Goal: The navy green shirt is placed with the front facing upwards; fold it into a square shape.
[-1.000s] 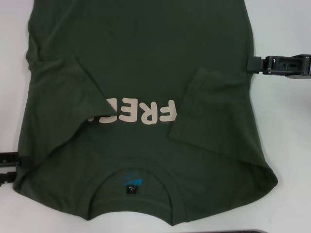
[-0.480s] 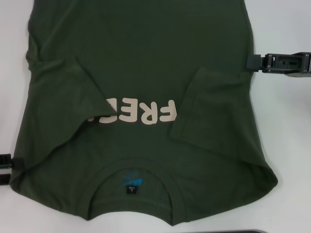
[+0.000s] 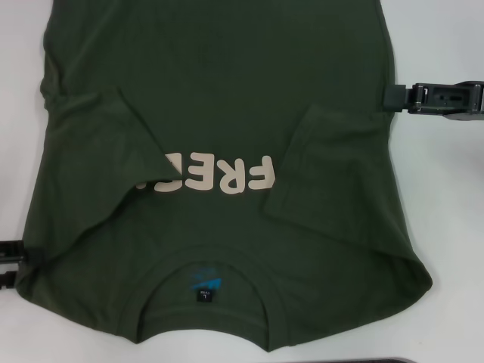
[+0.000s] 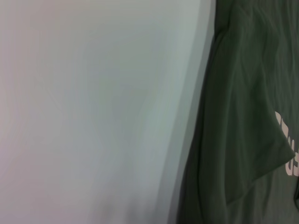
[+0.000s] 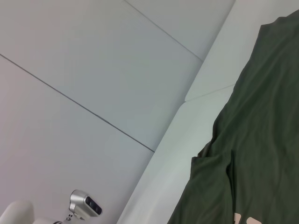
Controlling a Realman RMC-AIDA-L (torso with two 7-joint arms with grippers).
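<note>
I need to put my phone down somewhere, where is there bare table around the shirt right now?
Bare white table lies beside the dark green shirt, below the right gripper at its side edge. A narrower strip runs up the other side above the left gripper. The middle is all shirt.

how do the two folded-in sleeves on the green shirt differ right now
The left sleeve lies folded over the chest and hides the end of the cream lettering; the right sleeve stops beside the letter F, covering none of it. The left one tapers to a wrinkled point, while the right lies flatter with a straight hem. Both rest on the shirt.
</note>
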